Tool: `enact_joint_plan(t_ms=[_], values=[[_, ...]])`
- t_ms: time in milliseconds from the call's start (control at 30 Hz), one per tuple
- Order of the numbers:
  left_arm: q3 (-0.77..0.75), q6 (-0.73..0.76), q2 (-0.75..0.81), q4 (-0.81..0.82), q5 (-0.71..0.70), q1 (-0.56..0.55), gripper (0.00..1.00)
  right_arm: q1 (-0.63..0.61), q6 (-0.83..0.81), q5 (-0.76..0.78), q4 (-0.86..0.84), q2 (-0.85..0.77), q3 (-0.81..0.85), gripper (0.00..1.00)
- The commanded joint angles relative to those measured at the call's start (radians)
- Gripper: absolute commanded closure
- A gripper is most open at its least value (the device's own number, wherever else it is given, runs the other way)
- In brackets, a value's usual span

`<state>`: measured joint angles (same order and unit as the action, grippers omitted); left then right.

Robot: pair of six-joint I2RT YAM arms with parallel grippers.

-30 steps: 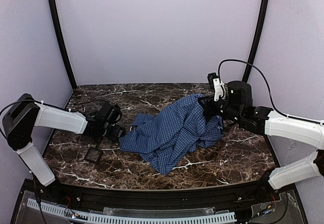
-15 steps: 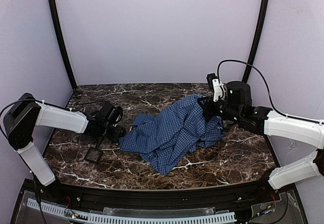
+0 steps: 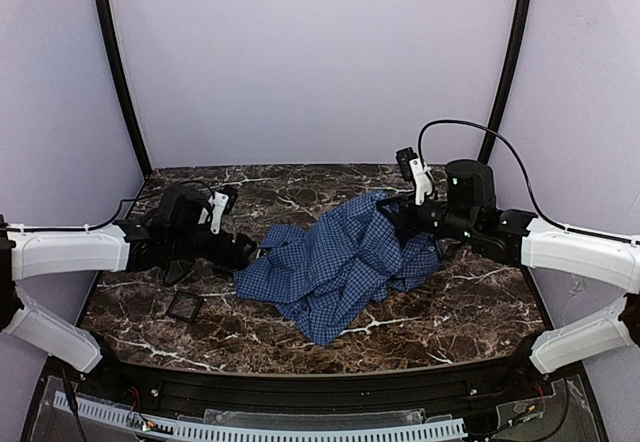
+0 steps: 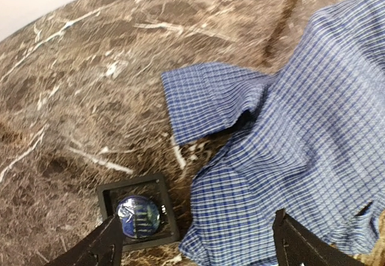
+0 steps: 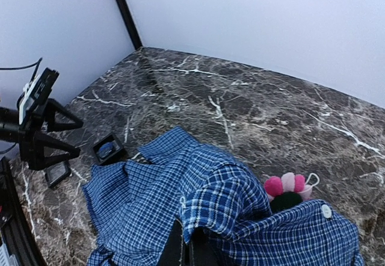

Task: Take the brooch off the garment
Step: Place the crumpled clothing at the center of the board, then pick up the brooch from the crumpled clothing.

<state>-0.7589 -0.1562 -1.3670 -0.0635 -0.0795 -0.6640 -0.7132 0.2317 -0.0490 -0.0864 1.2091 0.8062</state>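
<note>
Petals of the small flower-shaped brooch (image 5: 287,185) are showing only in the right wrist view; the overhead view is hiding them behind folds and the right arm, and the left wrist view is catching none of them. It is sitting on the blue fine-checked cloth shirt (image 3: 335,262) at the 3 o'clock side of a raised fold, with a white button (image 5: 325,210) near its 4 o'clock; its rounded, fuzzy-looking petals are ranging from bright to pale pink around a dark round centre, and a thin white loop is curling at its 2 o'clock. The right gripper (image 5: 191,243) is pinching that raised fold, jaws closed on the cloth; from overhead the shirt is rising at its 2 o'clock corner and lying rumpled across the dark brown marble tabletop (image 3: 470,312) with white veins. The left gripper (image 4: 197,218) is hanging at the shirt's 9 o'clock edge, jaws spread wide; its own camera is giving the close look at a small black square tray (image 4: 137,213) holding a glossy round blue thing, just beside the hem. A second black square tray (image 3: 185,307) is lying at 7 o'clock of the left gripper in the overhead view.
</note>
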Motion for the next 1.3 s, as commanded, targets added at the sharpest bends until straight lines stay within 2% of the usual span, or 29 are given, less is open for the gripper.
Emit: enact_joint_plan(t_ms=[0,200,400,433,500,633,700,767,867,967,1167,1267], values=[[0.056,-0.010,0.111,0.135,0.220,-0.002,0.08,-0.088,-0.064,-0.140,-0.010,0.001,0.059,1.00],[0.066,-0.023,0.178,0.181,0.330,-0.003,0.04,-0.223,-0.129,-0.261,0.011,0.047,0.097,1.00],[0.073,-0.035,0.163,0.221,0.410,-0.004,0.04,-0.298,-0.162,-0.385,0.054,0.151,0.116,1.00],[0.073,-0.039,0.158,0.234,0.420,-0.004,0.04,-0.310,-0.160,-0.395,0.055,0.160,0.116,0.96],[0.073,-0.045,0.142,0.254,0.442,-0.008,0.03,-0.321,-0.137,-0.380,0.041,0.155,0.111,0.70],[0.052,-0.036,0.089,0.265,0.441,-0.039,0.03,-0.320,-0.091,-0.244,0.018,0.081,0.075,0.31],[0.032,-0.020,0.063,0.261,0.431,-0.070,0.03,-0.316,-0.063,-0.146,0.018,0.032,0.050,0.19],[0.003,0.002,0.034,0.248,0.406,-0.111,0.02,-0.306,-0.032,-0.003,0.035,-0.009,0.025,0.12],[-0.048,0.014,-0.012,0.241,0.380,-0.176,0.01,-0.254,0.017,0.161,0.061,-0.065,-0.016,0.05],[-0.078,-0.001,-0.062,0.274,0.395,-0.210,0.01,-0.185,0.055,0.189,0.064,-0.122,-0.068,0.02],[-0.138,-0.004,-0.096,0.292,0.398,-0.258,0.01,-0.090,0.093,0.229,0.055,-0.201,-0.152,0.02],[-0.164,-0.010,-0.104,0.287,0.397,-0.272,0.01,-0.088,0.060,0.189,0.058,-0.186,-0.163,0.08]])
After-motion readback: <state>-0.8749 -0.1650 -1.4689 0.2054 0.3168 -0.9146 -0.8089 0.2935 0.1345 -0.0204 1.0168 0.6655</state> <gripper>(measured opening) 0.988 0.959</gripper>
